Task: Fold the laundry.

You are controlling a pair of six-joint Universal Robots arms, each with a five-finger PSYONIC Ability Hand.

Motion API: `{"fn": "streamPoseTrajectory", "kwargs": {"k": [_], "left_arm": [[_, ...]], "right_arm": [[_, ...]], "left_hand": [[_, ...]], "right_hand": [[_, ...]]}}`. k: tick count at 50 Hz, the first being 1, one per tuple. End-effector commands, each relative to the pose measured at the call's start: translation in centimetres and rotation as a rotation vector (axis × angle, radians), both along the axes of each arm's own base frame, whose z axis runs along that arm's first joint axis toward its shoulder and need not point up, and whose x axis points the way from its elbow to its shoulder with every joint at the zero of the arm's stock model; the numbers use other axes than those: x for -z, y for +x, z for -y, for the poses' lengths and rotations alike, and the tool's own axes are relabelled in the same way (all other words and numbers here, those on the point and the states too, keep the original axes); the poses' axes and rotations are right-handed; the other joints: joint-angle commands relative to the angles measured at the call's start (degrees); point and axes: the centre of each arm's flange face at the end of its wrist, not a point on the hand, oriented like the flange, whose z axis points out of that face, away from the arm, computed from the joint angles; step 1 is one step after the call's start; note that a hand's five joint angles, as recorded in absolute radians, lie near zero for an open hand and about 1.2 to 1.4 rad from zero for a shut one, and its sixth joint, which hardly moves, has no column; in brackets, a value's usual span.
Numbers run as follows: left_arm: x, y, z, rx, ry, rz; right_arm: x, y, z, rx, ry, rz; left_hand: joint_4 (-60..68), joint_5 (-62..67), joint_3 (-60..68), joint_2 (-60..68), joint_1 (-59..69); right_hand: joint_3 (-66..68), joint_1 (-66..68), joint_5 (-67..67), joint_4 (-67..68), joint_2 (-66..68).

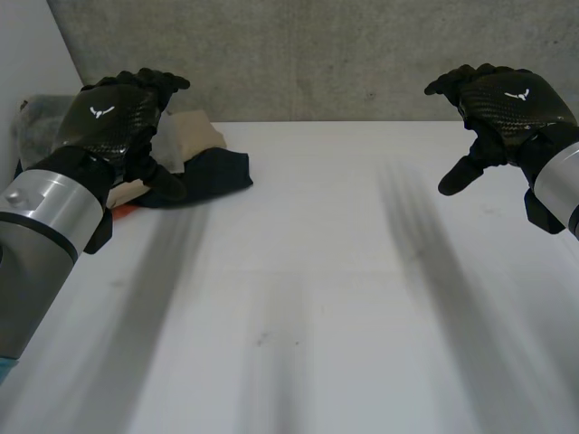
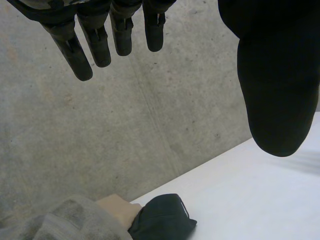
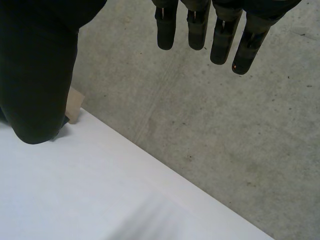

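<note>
Head view: laundry pile point(image 1: 220, 172) of dark, beige and grey cloths lies at the far left corner of the white table point(image 1: 317, 271). Left hand point(image 1: 113, 117) hovers over it, fingers straight and apart, empty. Right hand point(image 1: 507, 99) hangs near the far right edge, fingers likewise spread.

Soft, even light fills the scene. The white counter point(image 1: 362, 208) is bright and matte, and the concrete wall point(image 1: 317, 54) behind the counter is evenly lit. A faint sheen lies on the backs of the left robot hand point(image 1: 109, 122) and the right robot hand point(image 1: 516, 99). The dark cloth point(image 1: 217, 172) at the counter's far edge reads almost black.
</note>
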Motion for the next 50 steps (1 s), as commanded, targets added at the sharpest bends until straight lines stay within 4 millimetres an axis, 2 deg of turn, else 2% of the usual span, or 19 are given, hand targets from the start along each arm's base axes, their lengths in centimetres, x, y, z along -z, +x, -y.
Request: {"fn": "streamPoseTrajectory", "kwargs": {"k": [1,6,7,10,11,16,18,21,22,26,29,30,33,34,36,43,47,48,50], "left_arm": [[-0.6,-0.6,1.5,-0.005,-0.07,-0.001],[0.4,0.0,5.8,-0.075,-0.127,0.097],[1.2,0.6,7.4,-0.113,-0.144,0.17],[2.4,1.6,9.7,-0.165,-0.165,0.287],[3.3,2.1,11.2,-0.192,-0.181,0.361],[5.5,3.6,15.9,-0.27,-0.247,0.524],[7.3,5.4,18.4,-0.316,-0.23,0.572],[9.0,7.2,20.8,-0.352,-0.206,0.594],[10.2,7.6,21.9,-0.357,-0.193,0.6],[12.5,8.1,23.7,-0.342,-0.172,0.613],[13.2,8.1,24.5,-0.324,-0.177,0.613],[13.6,8.0,24.9,-0.315,-0.181,0.615],[13.6,7.9,25.1,-0.317,-0.187,0.614],[13.5,7.9,25.1,-0.316,-0.189,0.609],[13.4,7.7,25.0,-0.314,-0.19,0.607],[13.0,6.6,24.4,-0.298,-0.201,0.602],[12.1,5.2,23.1,-0.265,-0.2,0.596],[12.0,5.1,22.8,-0.258,-0.192,0.595],[11.7,4.8,21.8,-0.236,-0.166,0.572]], "right_arm": [[0.0,0.0,0.0,-0.002,0.0,0.0],[0.0,0.0,0.0,0.0,0.0,-0.002],[0.0,0.0,0.0,0.0,0.0,-0.002],[0.0,0.0,0.0,-0.002,0.001,-0.003],[0.0,0.0,0.0,-0.003,0.001,-0.003],[0.2,0.0,0.0,-0.003,0.006,-0.006],[0.4,0.0,0.0,-0.005,0.009,-0.007],[0.4,0.0,0.0,-0.005,0.009,-0.007],[0.4,0.0,0.0,-0.003,0.009,-0.007],[0.4,-0.1,0.0,-0.002,0.011,-0.007],[0.4,-0.1,0.1,-0.002,0.011,-0.007],[0.4,-0.1,0.1,-0.002,0.009,-0.007],[0.5,-0.1,0.1,0.0,0.01,-0.009],[0.6,-0.2,0.2,0.001,0.012,-0.009],[0.6,-0.2,0.2,0.003,0.012,-0.009],[0.4,-0.3,0.3,0.003,0.006,-0.007],[0.3,-0.3,0.3,0.001,0.004,-0.007],[0.3,-0.3,0.3,0.001,0.004,-0.007],[0.3,-0.3,0.3,0.001,0.003,-0.006]], "left_hand": [[-1.16,-2.15,-1.4,-1.23,-1.02],[-0.82,-1.81,-1.06,-0.89,-0.68],[-1.15,-2.14,-1.39,-1.22,-1.02],[-1.32,-2.31,-1.56,-1.39,-1.19],[-1.32,-2.31,-1.56,-1.39,-1.19],[-1.15,-2.14,-1.4,-1.22,-1.02],[-1.15,-2.14,-1.4,-1.22,-1.02],[-1.15,-2.14,-1.4,-1.22,-1.02],[-1.15,-2.14,-1.4,-1.22,-1.02],[-0.15,-1.14,-0.4,-0.22,-0.02],[6.21,5.22,5.97,6.14,6.34],[20.4,19.41,20.16,20.33,20.54],[46.36,45.37,46.12,46.29,46.5],[59.94,58.95,59.7,59.87,60.07],[68.44,67.45,68.2,68.37,68.57],[68.46,67.47,68.22,68.4,68.6],[68.46,67.47,68.22,68.4,68.6],[64.66,63.67,64.41,64.59,64.79],[29.31,28.32,29.07,29.24,29.44]], "right_hand": [[-1.9,-1.17,-3.45,-3.16,-2.75],[-1.9,-1.17,-3.45,-3.16,-2.75],[-1.9,-1.17,-3.45,-3.16,-2.75],[-1.9,-1.17,-3.45,-3.16,-2.75],[-1.9,-1.17,-3.45,-3.16,-2.75],[-1.9,-1.17,-3.45,-3.16,-2.75],[-1.9,-1.17,-3.45,-3.16,-2.75],[-1.9,-1.17,-3.45,-3.16,-2.75],[-1.9,-1.17,-3.45,-3.16,-2.75],[-1.9,-1.17,-3.45,-3.16,-2.75],[-1.9,-1.17,-3.45,-3.16,-2.75],[-1.9,-1.17,-3.45,-3.16,-2.75],[-1.9,-1.17,-3.45,-3.16,-2.75],[-1.9,-1.17,-3.45,-3.16,-2.75],[-1.9,-1.17,-3.45,-3.16,-2.75],[-1.9,-1.17,-3.45,-3.16,-2.75],[-1.9,-1.17,-3.45,-3.16,-2.75],[-1.9,-1.17,-3.45,-3.16,-2.75],[-1.9,-1.17,-3.45,-3.16,-2.75]]}}
